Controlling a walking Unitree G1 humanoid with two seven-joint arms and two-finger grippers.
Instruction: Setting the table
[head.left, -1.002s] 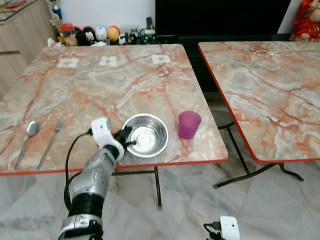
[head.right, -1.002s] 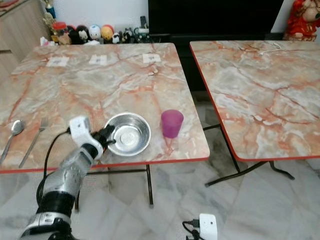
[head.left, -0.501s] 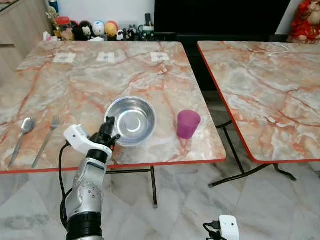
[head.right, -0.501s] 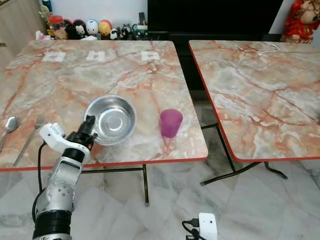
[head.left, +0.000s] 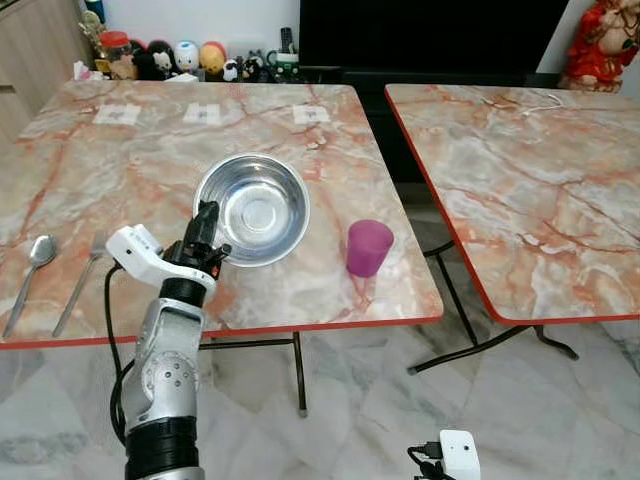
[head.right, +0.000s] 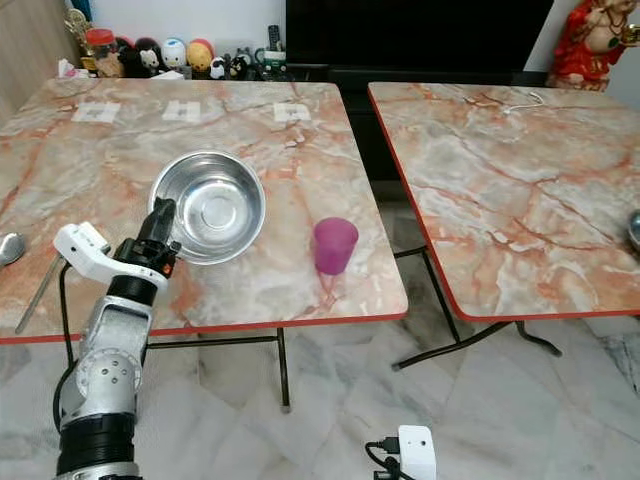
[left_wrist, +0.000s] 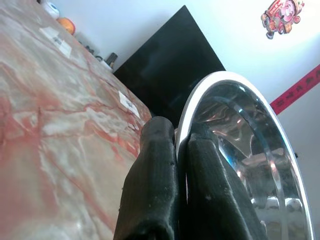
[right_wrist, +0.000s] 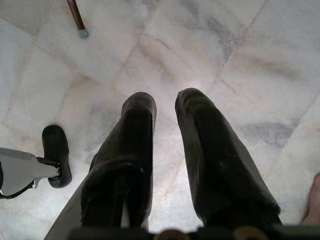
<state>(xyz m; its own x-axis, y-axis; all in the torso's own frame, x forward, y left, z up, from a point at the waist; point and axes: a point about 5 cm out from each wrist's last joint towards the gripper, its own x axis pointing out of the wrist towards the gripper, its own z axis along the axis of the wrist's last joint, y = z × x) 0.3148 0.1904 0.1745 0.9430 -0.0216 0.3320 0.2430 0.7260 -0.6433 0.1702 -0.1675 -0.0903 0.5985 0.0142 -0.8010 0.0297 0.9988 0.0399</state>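
Note:
A shiny steel bowl (head.left: 252, 208) is held just above the left marble table (head.left: 120, 160), its opening tilted towards me. My left gripper (head.left: 207, 215) is shut on its near-left rim; the left wrist view shows both black fingers (left_wrist: 155, 165) pinching the thin rim of the bowl (left_wrist: 250, 165). A purple cup (head.left: 369, 248) stands upright to the right of the bowl, near the front edge. A spoon (head.left: 30, 270) and a fork (head.left: 78, 290) lie side by side at the front left. My right gripper (right_wrist: 165, 102) hangs idle over the floor, open and holding nothing.
A second marble table (head.left: 520, 180) stands to the right across a narrow gap. Small figurines (head.left: 170, 58) and paper tags (head.left: 203, 114) line the left table's far edge. A black screen (head.left: 430, 30) and a red statue (head.left: 600, 45) are behind. The floor is pale marble.
My left gripper has lifted the bowl from beside the cup at the front edge and carried it up and away from me, leftwards. The camera has shifted a little too.

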